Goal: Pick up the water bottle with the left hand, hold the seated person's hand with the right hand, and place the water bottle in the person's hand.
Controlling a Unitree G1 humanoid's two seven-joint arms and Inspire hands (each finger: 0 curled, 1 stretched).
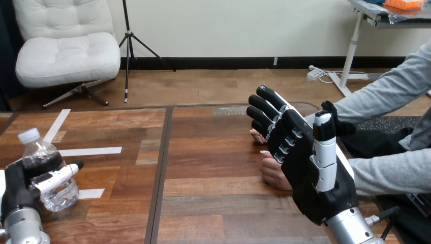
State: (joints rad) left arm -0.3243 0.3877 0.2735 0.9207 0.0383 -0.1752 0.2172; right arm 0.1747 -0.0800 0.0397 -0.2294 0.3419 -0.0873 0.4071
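Standing upright on the desk (213, 203) at its near left corner: water bottle (44, 155), clear plastic, white cap, long axis vertical. Clamped round its mid-body by fingers (61, 175) of the left hand (15, 195). Well apart to the right: the person's hand (274, 175), resting on the wood. Just before it, right hand (310, 168), raised, straight and slightly spread, curled round nothing. Probably next: lifting, then carrying rightward.

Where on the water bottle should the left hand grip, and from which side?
Best the mid-body of the water bottle, from its left: it stands upright, narrow capped neck on top, and the left hand wraps it there, thumb across the front.
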